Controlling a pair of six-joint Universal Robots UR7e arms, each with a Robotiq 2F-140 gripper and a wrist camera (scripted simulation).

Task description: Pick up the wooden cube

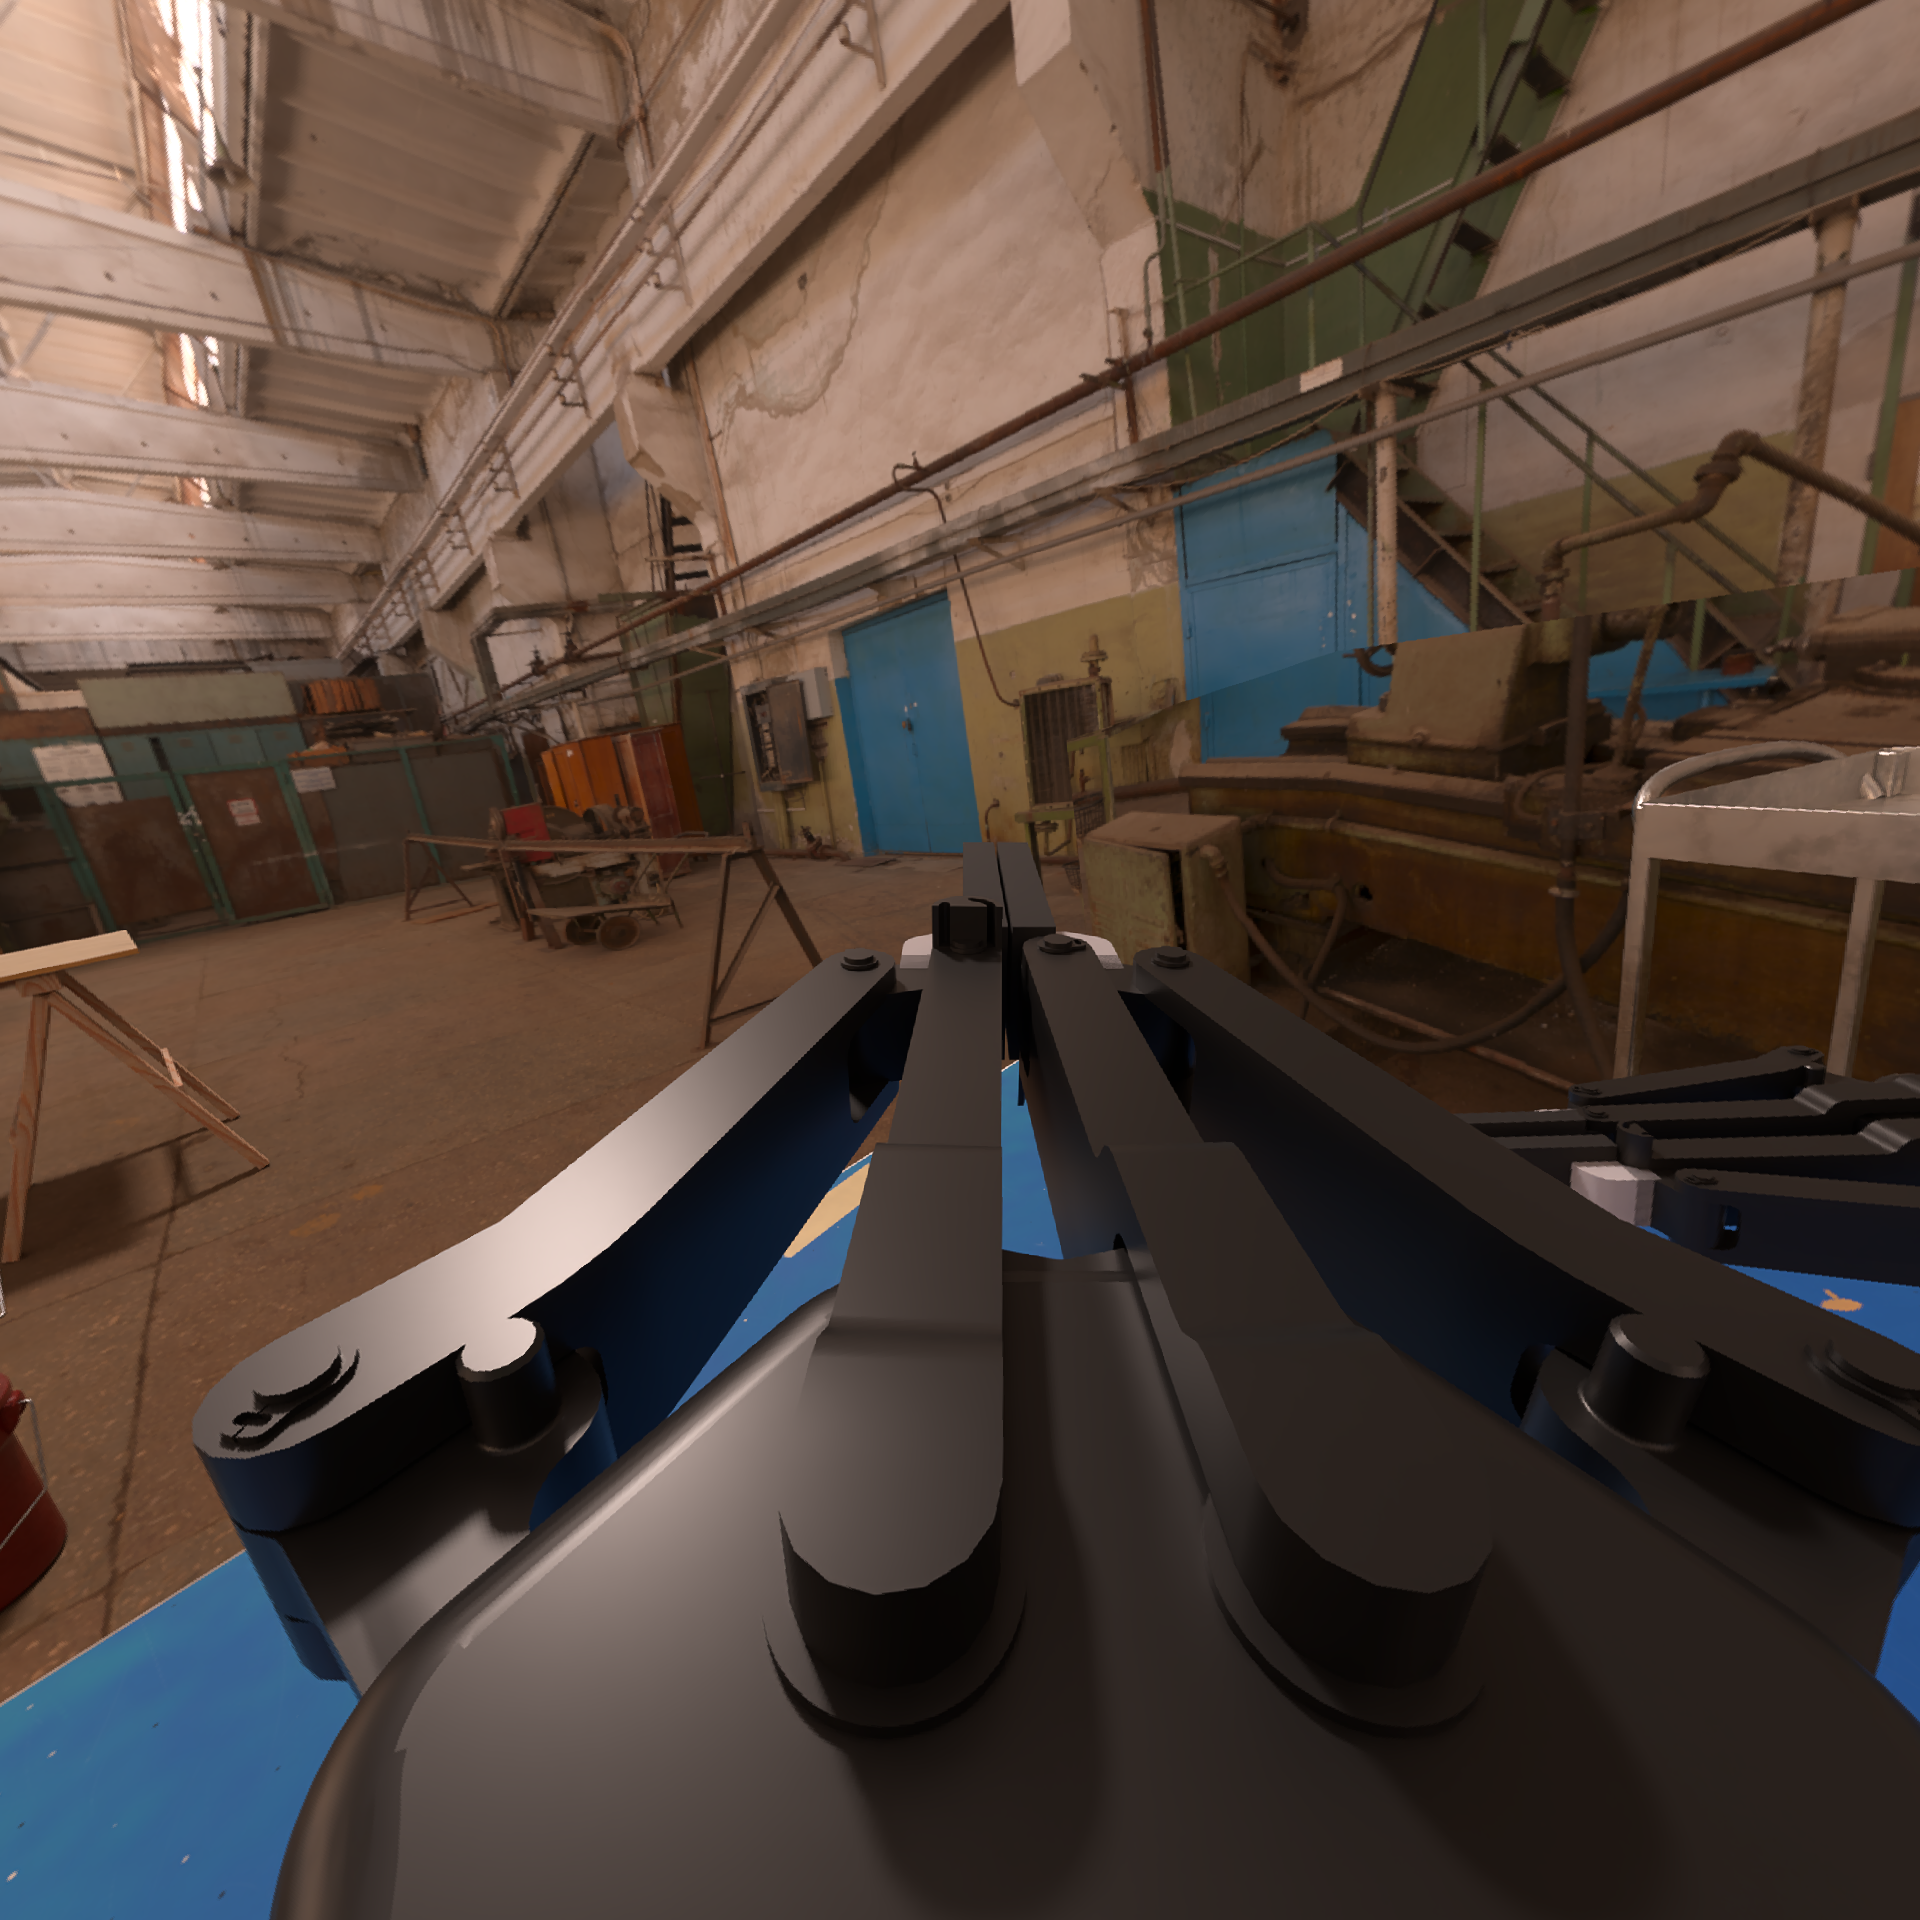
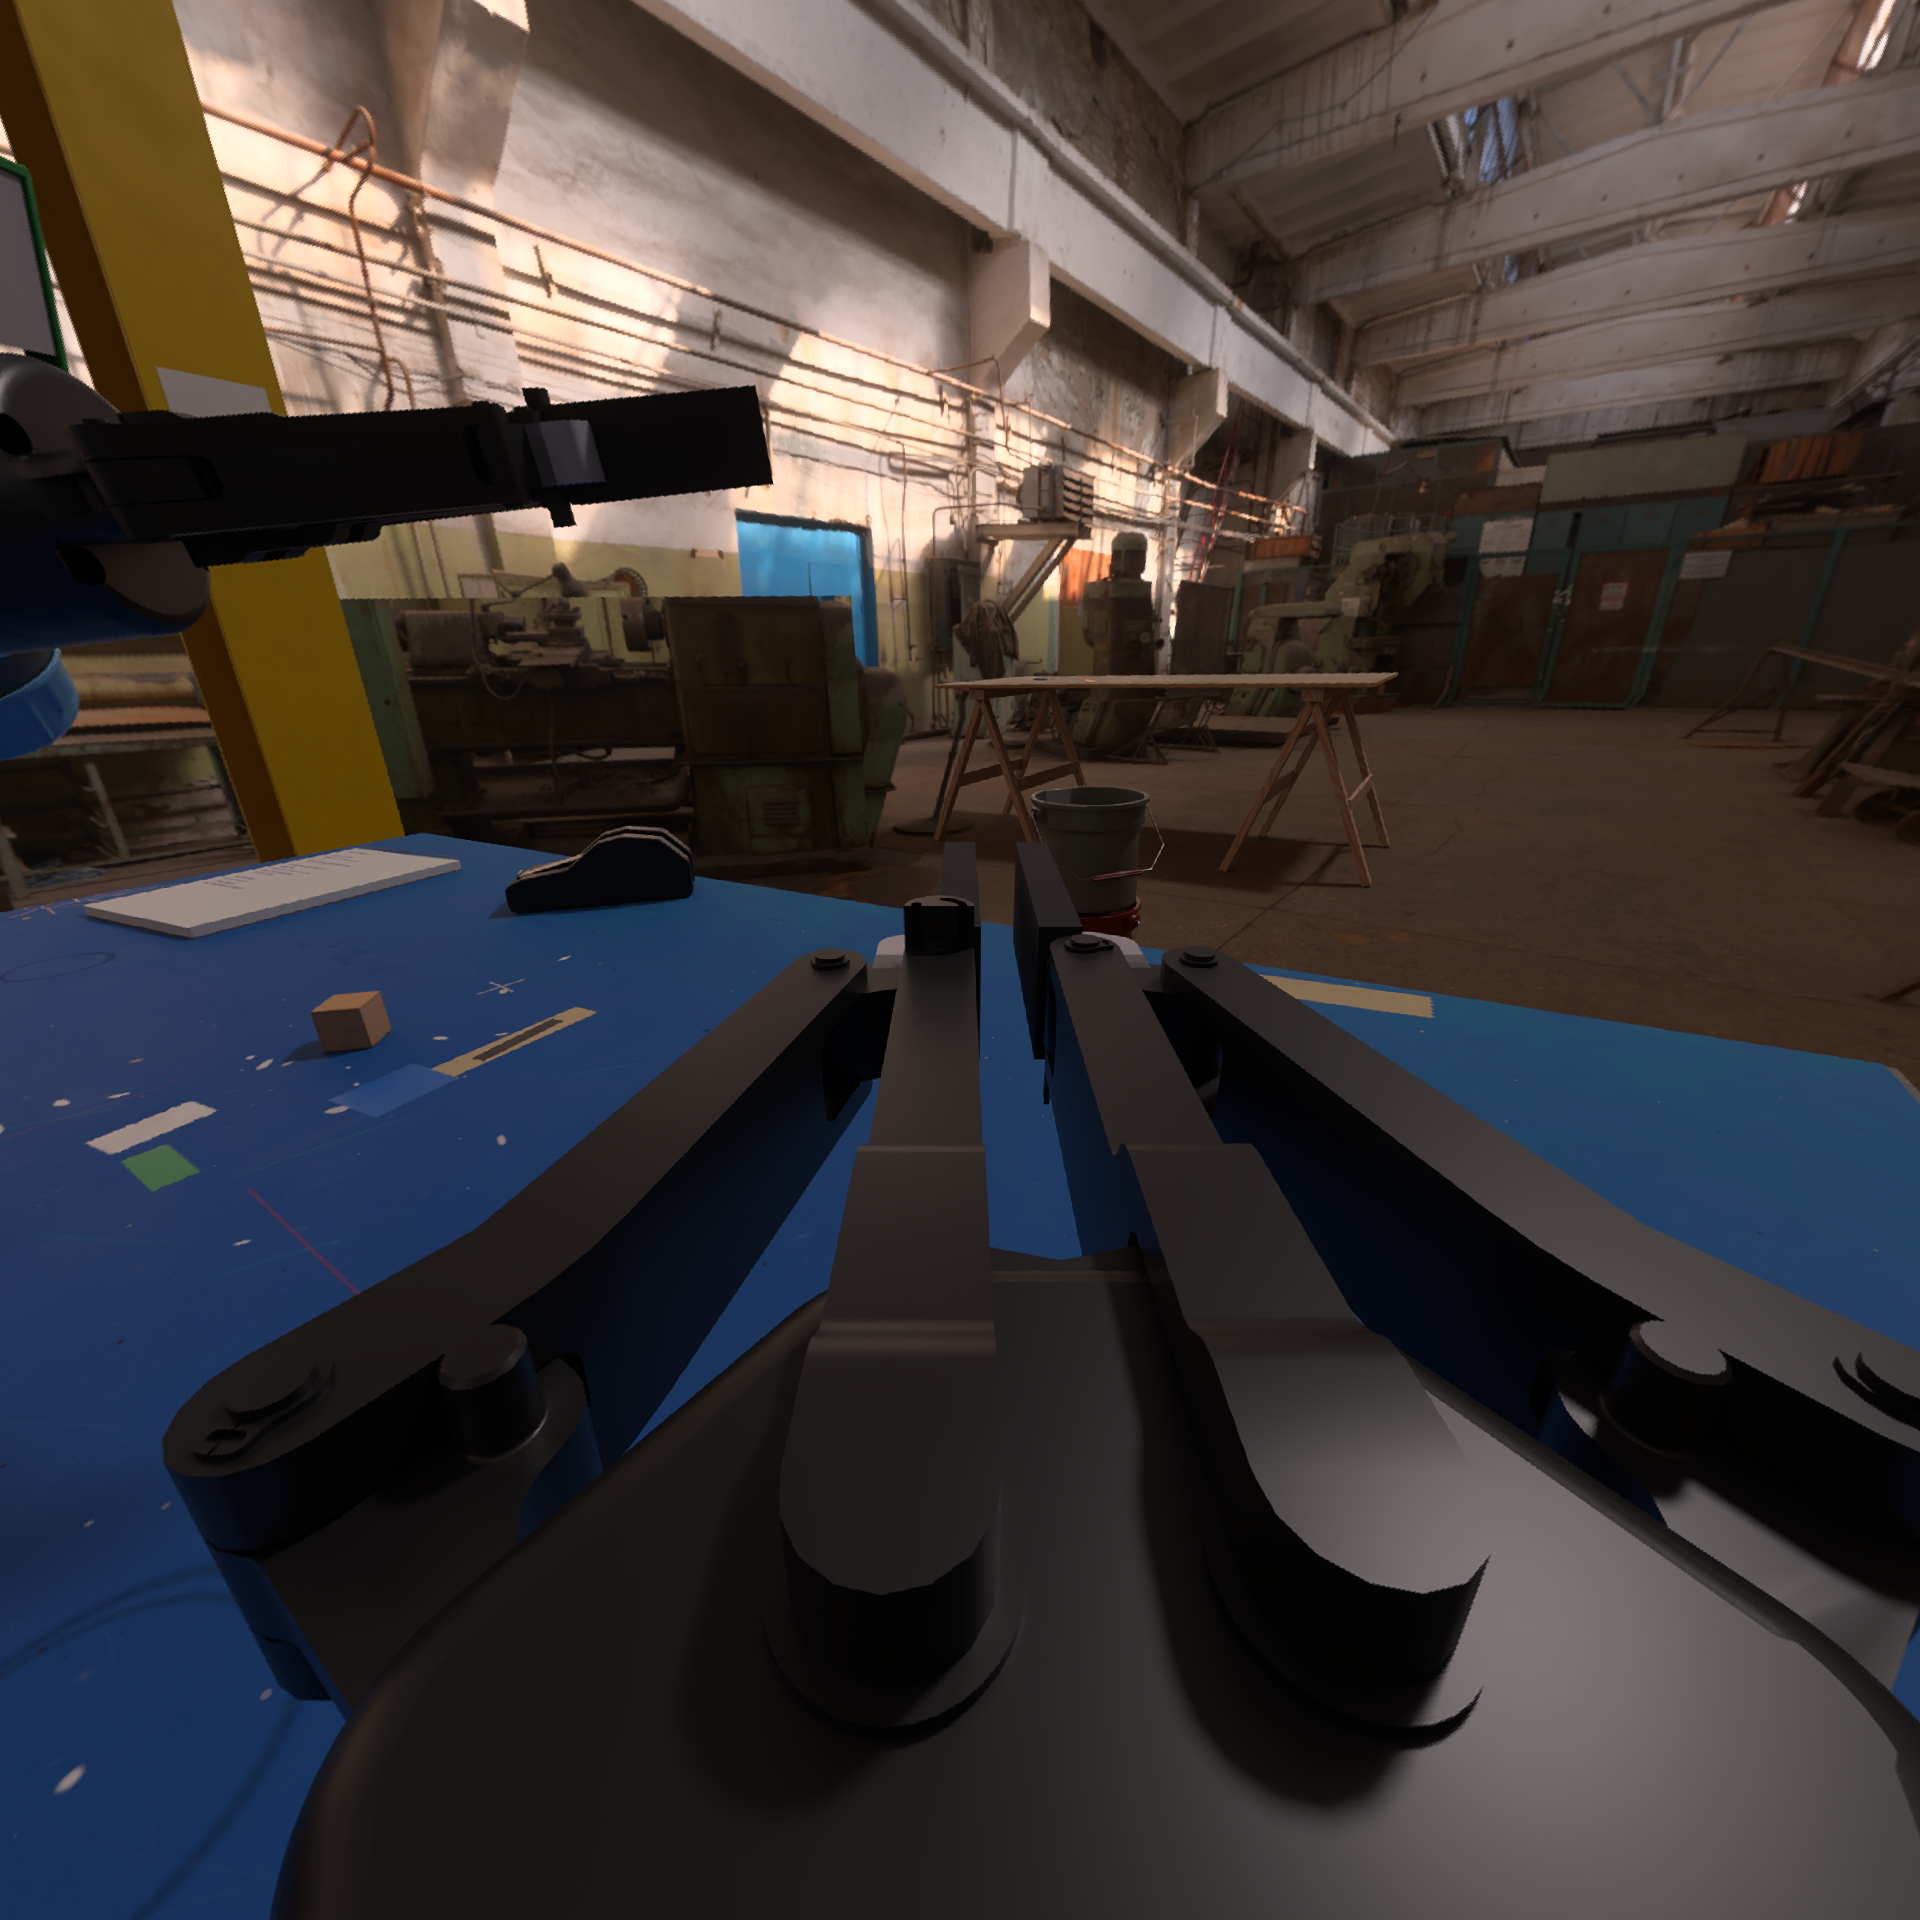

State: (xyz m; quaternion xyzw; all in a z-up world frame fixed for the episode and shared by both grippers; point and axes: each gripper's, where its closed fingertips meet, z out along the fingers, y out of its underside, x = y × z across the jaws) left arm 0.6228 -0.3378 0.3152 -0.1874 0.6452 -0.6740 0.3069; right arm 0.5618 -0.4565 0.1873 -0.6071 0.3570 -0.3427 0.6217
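Wooden cube (image 2: pixel 351 1020) sits flat, seemingly corner-on.

Left wrist view: blue bench (image 1: pixel 156 1787) mostly hidden behind left gripper (image 1: pixel 1000 883); wooden cube not visible there. Right gripper (image 1: pixel 1766 1153) cut off by right pic edge. Red can (image 1: pixel 21 1496) cut at left edge, off bench's corner. Right wrist view: marks on white board (image 2: pixel 270 883) nr far bench edge too small to tell. Bucket (image 2: pixel 1091 842) past far edge partly hidden by right gripper's fingers (image 2: pixel 1044 904).
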